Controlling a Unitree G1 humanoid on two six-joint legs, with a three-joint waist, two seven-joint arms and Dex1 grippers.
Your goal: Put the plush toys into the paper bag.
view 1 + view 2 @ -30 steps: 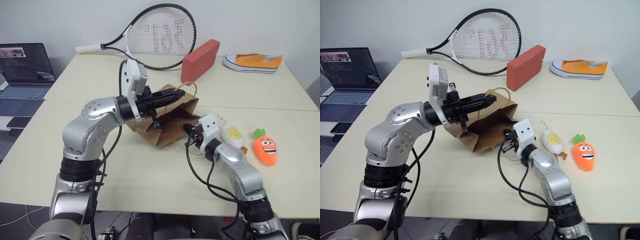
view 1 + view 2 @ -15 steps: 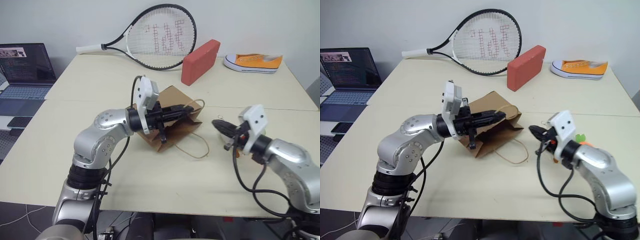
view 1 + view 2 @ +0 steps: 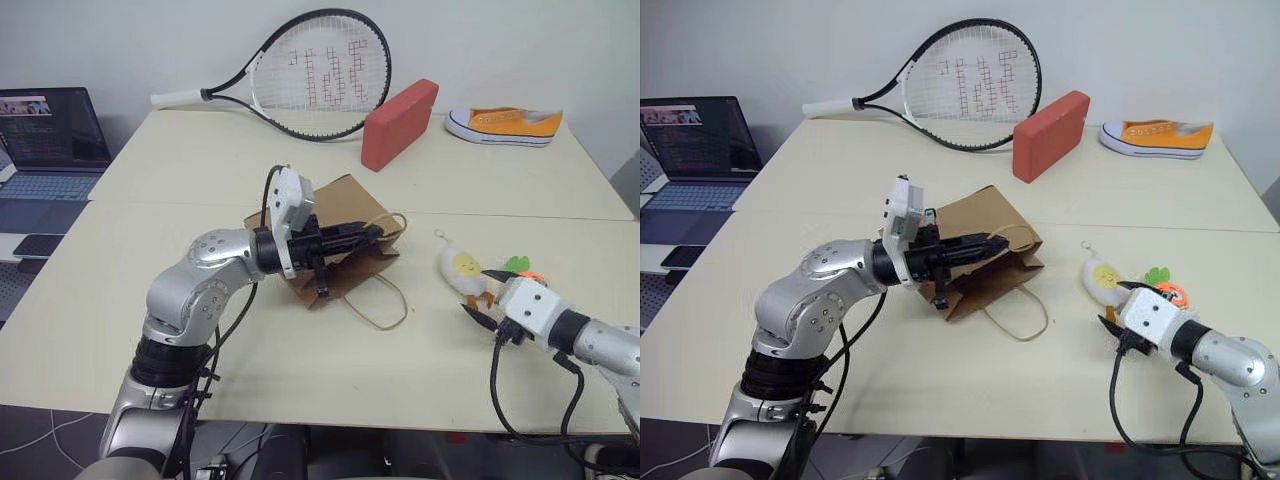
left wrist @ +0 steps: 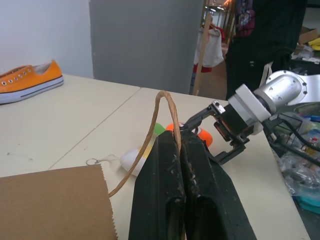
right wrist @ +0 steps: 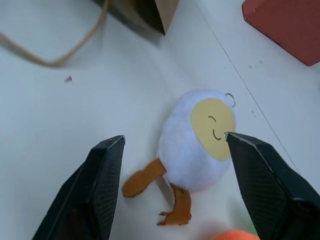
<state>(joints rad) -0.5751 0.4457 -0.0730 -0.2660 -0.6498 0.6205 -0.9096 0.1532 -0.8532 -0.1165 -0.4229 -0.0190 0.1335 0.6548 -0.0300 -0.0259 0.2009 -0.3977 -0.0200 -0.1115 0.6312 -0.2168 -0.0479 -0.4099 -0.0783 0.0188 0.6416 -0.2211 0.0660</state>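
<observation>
The left gripper (image 4: 181, 150) is clenched on one twisted loop handle (image 4: 161, 120) of the brown paper bag (image 3: 335, 215), which lies on its side near the middle of the table (image 3: 200, 160), its mouth facing the table's right end. The second handle trails loose on the tabletop on the near side of the bag.

The right gripper (image 5: 175, 145) hangs with its jaws spread wide and empty, just short of the egg plush toy (image 5: 197, 145). That toy lies flat towards the right end of the table, well clear of the bag's mouth, yolk face up. Its long axis runs from the brown legs, nearest the gripper, to the rounded head with its small loop, farther off. In the right wrist view the two black fingers stand to either side of the egg's body, so the jaws are set across its short width, not along its length. The carrot plush toy (image 3: 1168, 293) sits just beyond the egg towards the right edge, partly hidden by the right gripper; whether the two toys touch is hard to say.

The right arm is plainly the nearer one to both toys. Judging from this, the egg is the next pick: advance slightly so the fingers straddle the white body, then close.
</observation>
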